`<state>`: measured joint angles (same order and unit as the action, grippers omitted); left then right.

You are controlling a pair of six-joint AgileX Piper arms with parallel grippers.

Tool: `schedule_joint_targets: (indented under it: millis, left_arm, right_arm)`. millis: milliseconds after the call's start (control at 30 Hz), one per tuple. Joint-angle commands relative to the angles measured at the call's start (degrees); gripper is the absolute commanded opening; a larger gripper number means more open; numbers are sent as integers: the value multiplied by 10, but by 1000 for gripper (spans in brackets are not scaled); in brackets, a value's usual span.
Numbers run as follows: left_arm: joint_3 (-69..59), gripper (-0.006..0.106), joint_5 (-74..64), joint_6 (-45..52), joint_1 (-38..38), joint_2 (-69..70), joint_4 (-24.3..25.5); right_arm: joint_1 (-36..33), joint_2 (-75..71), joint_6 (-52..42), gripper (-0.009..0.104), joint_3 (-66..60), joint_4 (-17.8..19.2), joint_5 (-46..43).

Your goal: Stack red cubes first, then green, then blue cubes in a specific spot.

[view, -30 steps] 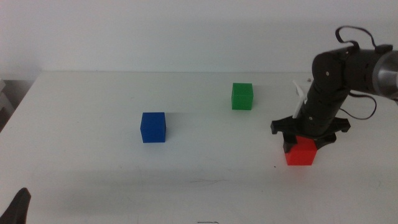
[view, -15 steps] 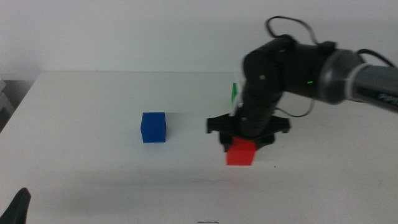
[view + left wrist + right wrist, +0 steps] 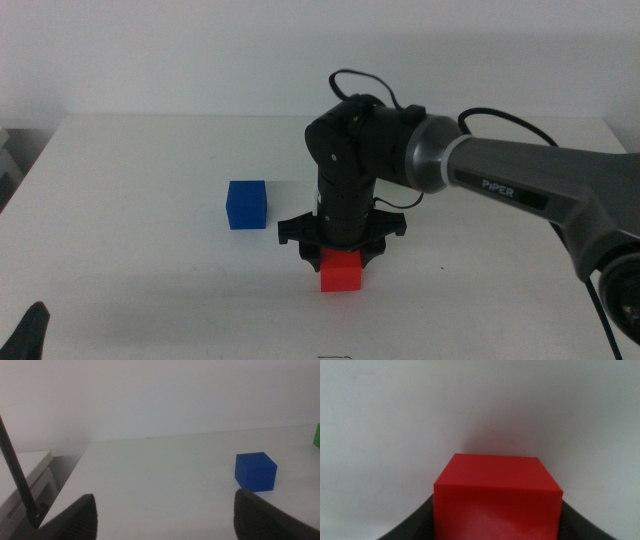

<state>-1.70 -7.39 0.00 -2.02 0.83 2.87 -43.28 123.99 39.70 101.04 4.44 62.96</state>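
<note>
Red cube (image 3: 341, 271): in the middle view it sits at the table's (image 3: 140, 200) centre front, pinched between the jaws of the right gripper (image 3: 340, 262), which points straight down over it. Whether the cube rests on the surface or hangs just above it cannot be told. The right arm reaches in from the right side. The blue cube (image 3: 247, 204) stands on the table behind and to the left of the red cube, apart from it. The green cube is not visible in this view; the arm covers the area behind the red cube. The left gripper (image 3: 28, 336) waits at the bottom-left corner of the picture.

Left wrist view: the left gripper (image 3: 165, 515) shows both dark jaws spread wide with nothing between them. The blue cube (image 3: 255, 471) stands on the white table (image 3: 150, 490) ahead. A sliver of the green cube (image 3: 317, 436) shows at the picture's edge, beyond the blue cube.

Right wrist view: the red cube (image 3: 496, 496) fills the space between the jaws of the right gripper (image 3: 495, 527), which press against its two sides. White table (image 3: 395, 420) lies beyond.
</note>
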Motion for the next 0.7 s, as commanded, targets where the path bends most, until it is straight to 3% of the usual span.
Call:
schedule_joint_targets:
  millis: [0,267,300,333,500,667]
  left_arm:
    - [2,94,48,-3,-1,9,-6]
    - [2,94,48,-3,-1,9,-6]
    - [2,94,48,-3,-1,9,-6]
    - [2,94,48,-3,-1,9,-6]
    - [2,94,48,-3,-1,9,-6]
    - [2,94,48,-3,-1,9,-6]
  right_arm:
    - [0,-29,13,-1,19,15,-16]
    - [0,-24,16,2,19,15,-23]
    - [1,-23,20,15,19,15,-23]
    - [1,-22,19,58,19,7,-24]
    - [1,-22,19,89,19,8,-32]
    - [1,-32,19,94,19,8,-15]
